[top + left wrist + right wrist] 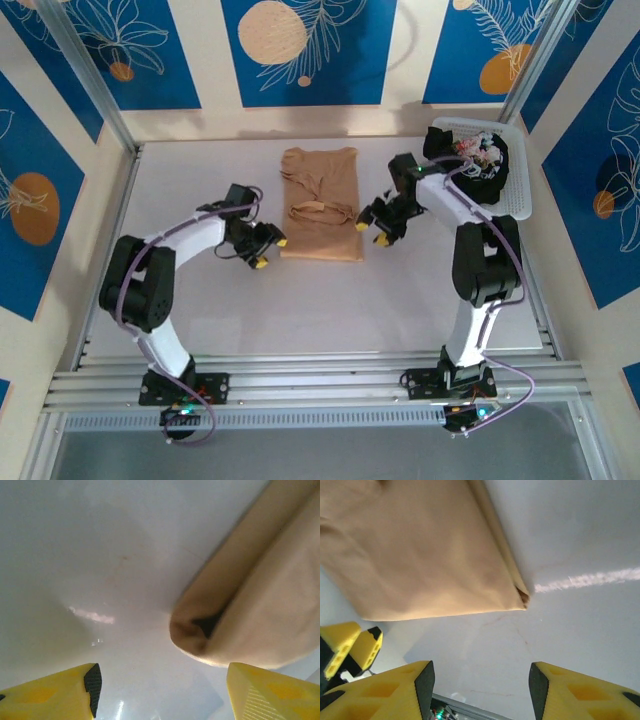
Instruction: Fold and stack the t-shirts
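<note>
Hands both hang released and empty: your left hand (270,252) sits just beside the near-left corner of the folded tan cloth t-shirt (320,195), your right hand (371,233) by its near-right corner. Its long axis runs away from you across the pale tabletop (200,165); neither hand is nearer.

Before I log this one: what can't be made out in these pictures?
- Top view: the black t-shirt lies bunched in the basket. Its print is too small to read, and the right arm crosses the basket's left side.
- Top view: whatever lies inside the tan t-shirt's folds is covered by its own cloth.
- Left wrist: the tan t-shirt is blurred and cut off by the right edge.
- Right wrist: it runs off the top and left edges.
</note>
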